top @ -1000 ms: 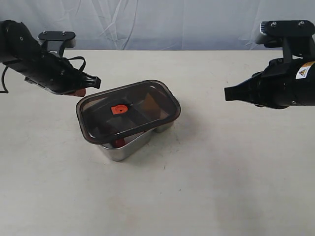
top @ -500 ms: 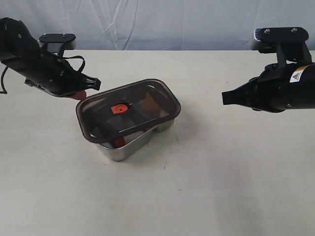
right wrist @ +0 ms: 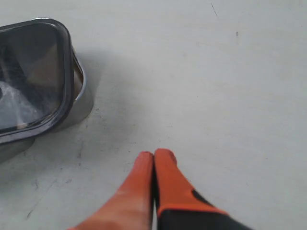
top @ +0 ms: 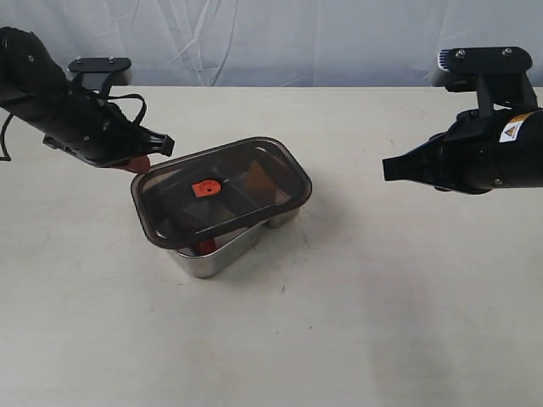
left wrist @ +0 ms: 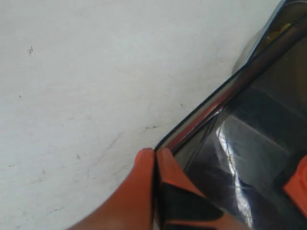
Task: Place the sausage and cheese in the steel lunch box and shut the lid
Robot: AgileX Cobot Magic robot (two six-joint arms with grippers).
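1. Your left gripper [left wrist: 156, 159] has its jaws pressed together on nothing. The tips sit right at a corner of the lid [top: 221, 191], probably to push it rather than grasp it (contact is not certain).
2. The lid lies askew on the steel lunch box [top: 216, 254], overhanging it and not seated.
3. The sausage [top: 206, 246] shows red inside the box under the lid's near edge. A dim tan wedge through the lid is probably the cheese [top: 259, 180].
4. Your right gripper [right wrist: 153, 160], its jaws also closed and empty, hovers over the bare table [top: 382, 322], well apart from the box. Nothing blocks either gripper's approach.
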